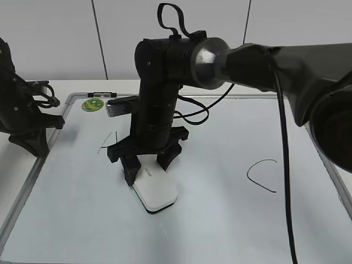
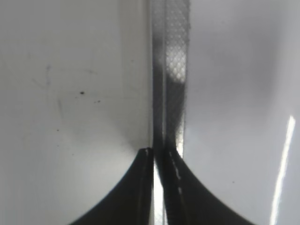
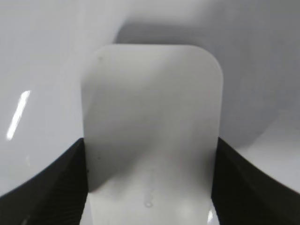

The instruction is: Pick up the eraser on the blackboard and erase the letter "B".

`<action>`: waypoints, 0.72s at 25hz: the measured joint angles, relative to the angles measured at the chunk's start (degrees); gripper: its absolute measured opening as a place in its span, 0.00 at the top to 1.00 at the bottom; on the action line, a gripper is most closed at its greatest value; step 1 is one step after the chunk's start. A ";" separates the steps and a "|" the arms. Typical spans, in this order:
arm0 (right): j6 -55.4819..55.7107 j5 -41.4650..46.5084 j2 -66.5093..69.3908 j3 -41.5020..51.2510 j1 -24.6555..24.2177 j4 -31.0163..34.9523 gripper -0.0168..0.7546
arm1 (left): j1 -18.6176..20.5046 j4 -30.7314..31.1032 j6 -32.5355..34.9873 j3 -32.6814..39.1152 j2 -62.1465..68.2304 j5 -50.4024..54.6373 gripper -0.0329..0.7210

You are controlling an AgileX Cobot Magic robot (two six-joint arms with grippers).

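your right gripper (image 1: 147, 165) is clamped across the eraser (image 1: 157, 190), lying flat on the blackboard (image 1: 231, 220) at centre frame so its dark face can wipe. your left gripper (image 2: 158, 154), pressed closed and empty, waits at far left. no "b" is visible.

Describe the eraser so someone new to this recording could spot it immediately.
Start with the large white blackboard in its grey frame. Near its middle, the right hand reaches down from the black arm; the eraser is the white, rounded-corner block between its fingers. Unlike the round green magnet at the top-left corner, it is oblong and plain white.
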 joint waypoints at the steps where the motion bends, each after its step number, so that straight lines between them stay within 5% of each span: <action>1: -0.04 0.00 -0.11 0.00 0.00 0.00 0.30 | 0.00 0.00 0.00 0.00 0.00 0.00 0.90; 9: 4.37 -0.16 -6.14 0.97 -2.68 -8.56 0.30 | 0.00 0.00 0.00 0.00 0.00 0.00 0.90; 18: 6.29 -0.07 -16.16 6.67 -13.94 -13.16 0.30 | 0.00 0.00 0.00 0.00 0.09 0.00 0.90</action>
